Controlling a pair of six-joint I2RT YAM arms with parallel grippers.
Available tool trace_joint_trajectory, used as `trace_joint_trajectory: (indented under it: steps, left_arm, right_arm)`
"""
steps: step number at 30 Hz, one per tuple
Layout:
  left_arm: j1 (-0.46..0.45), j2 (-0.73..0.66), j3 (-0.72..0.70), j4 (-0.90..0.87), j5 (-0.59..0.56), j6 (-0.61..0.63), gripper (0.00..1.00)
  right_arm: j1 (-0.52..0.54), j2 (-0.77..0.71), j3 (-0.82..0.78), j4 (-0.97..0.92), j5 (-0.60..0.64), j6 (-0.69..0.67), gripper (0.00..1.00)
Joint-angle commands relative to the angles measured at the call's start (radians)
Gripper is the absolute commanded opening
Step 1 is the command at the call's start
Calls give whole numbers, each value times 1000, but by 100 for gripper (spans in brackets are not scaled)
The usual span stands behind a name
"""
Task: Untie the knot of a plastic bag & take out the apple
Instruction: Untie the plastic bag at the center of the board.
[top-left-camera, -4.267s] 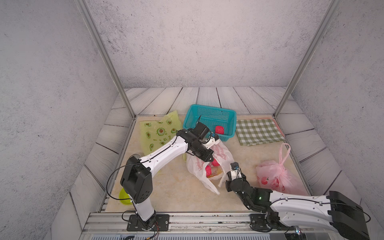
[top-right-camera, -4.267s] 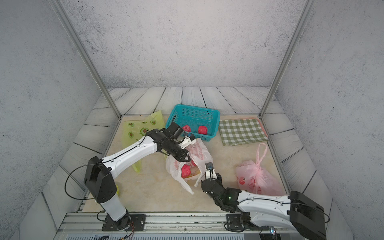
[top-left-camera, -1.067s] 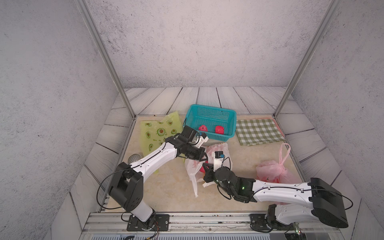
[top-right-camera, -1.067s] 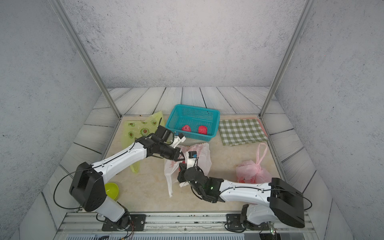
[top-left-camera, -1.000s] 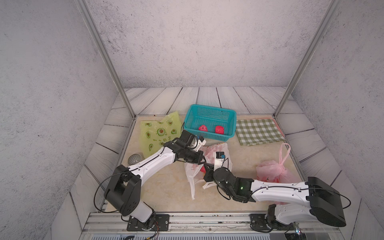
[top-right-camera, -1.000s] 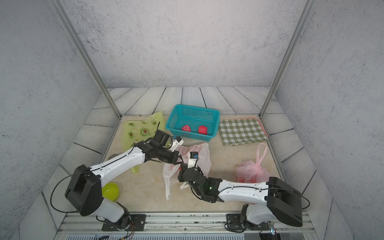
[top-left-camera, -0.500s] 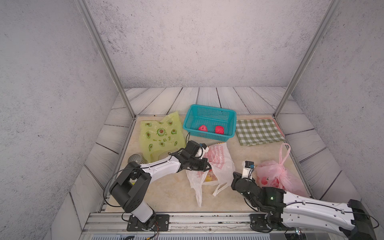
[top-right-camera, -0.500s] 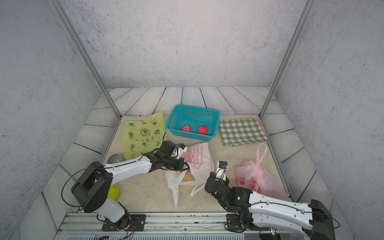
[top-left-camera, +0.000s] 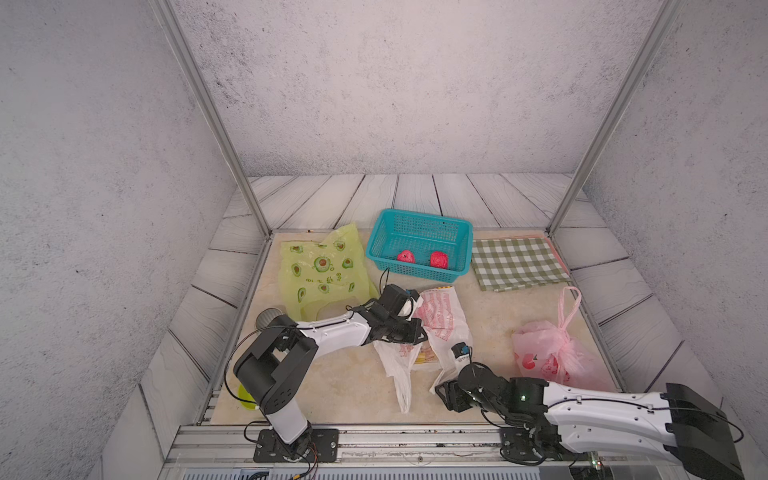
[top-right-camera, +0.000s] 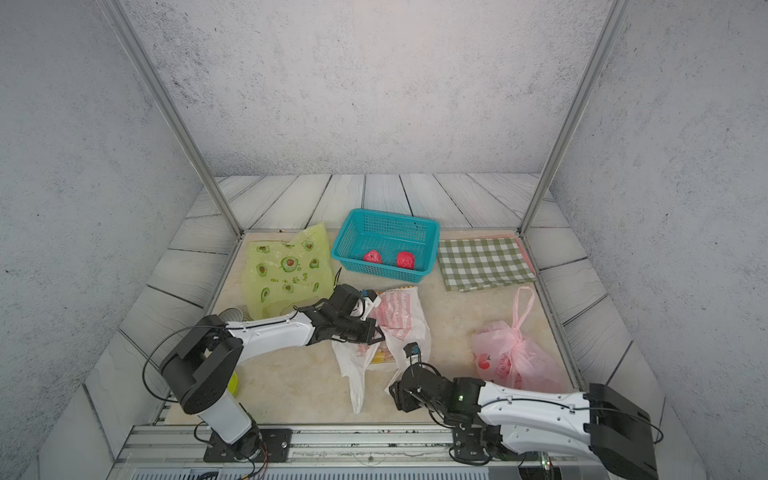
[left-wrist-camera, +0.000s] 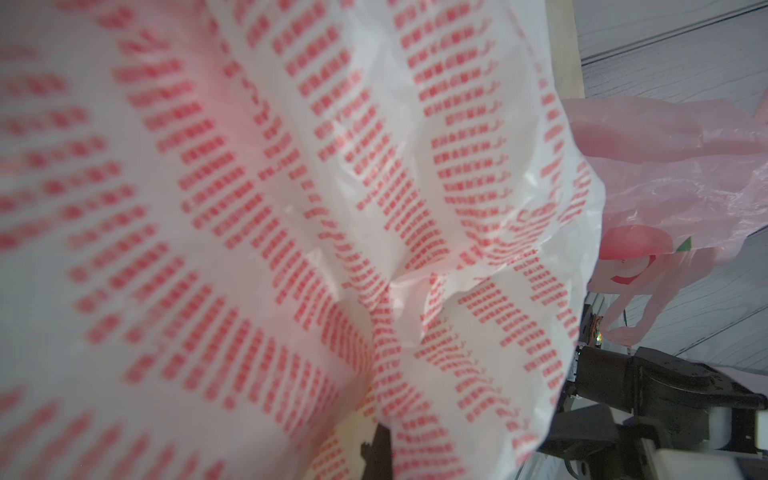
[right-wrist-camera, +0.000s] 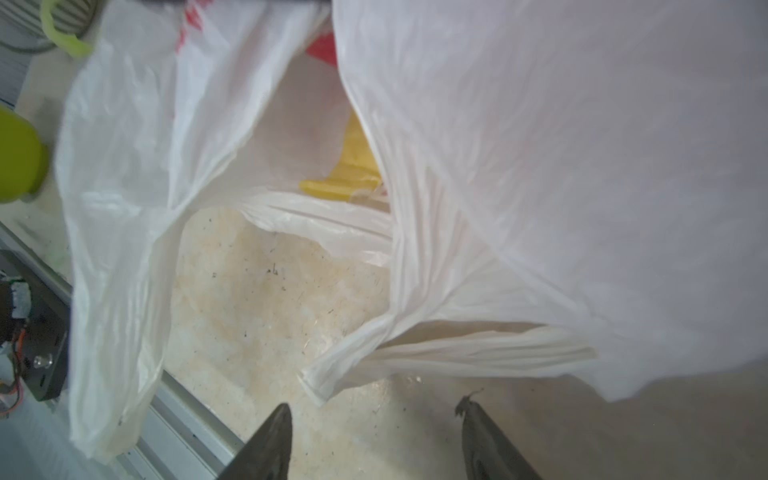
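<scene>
Table (top-left-camera: 340, 382) first: in its middle lies the white bag (top-left-camera: 440, 316) with red print. Its two handles (right-wrist-camera: 415, 357) hang loose and apart, so I judge that the knot is undone. Well to the right, the pink bag (top-left-camera: 548, 353) is knotted yet. Behind, the teal basket (top-left-camera: 415, 271) holds two red apples (top-left-camera: 406, 257).

Whether an apple remains in the white bag I cannot tell. The right wrist view shows only something yellow (right-wrist-camera: 353, 166) and a bit of red in its mouth. What is left, I think, is to look inside and take out what is there.

The left gripper (top-left-camera: 417, 331) is closed on the bag's film near the rim. The right gripper (right-wrist-camera: 376, 411) stands wide and empty, just before one loose handle. One second ago it was closed at the bag's mouth; now it has drawn back toward the front edge of the table and opened.
</scene>
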Motion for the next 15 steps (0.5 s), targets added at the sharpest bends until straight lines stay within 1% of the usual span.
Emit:
trace_joint_trajectory:
  steps: [1,3,5,7,10,12,13,15]
  left_arm:
    - [-7,8,17,10,-13,-4,0]
    - [-8,7,10,13,-14,-6,0]
    - [-7,7,5,17,-14,-7,0]
    - [-8,5,4,17,-16,-6,0]
    - [-8,3,8,12,-15,-3,0]
    - [-8,1,13,-1,-16,2,0]
    - [-8,-2,12,-6,-17,3,0]
    - [-8,-8,10,-11,-16,8,0]
  right_arm:
    - [14,57,41,76,-29,25,66]
    - [28,83,63,64,28,32,67]
    - [50,103,94,11,98,46,67]
    - [99,120,134,-55,187,25,70]
    - [182,133,212,-206,315,-33,73]
    - [221,126,251,-326,416,-34,75]
    - [224,120,260,-389,458,-14,77]
    - [222,111,257,-444,505,3,80]
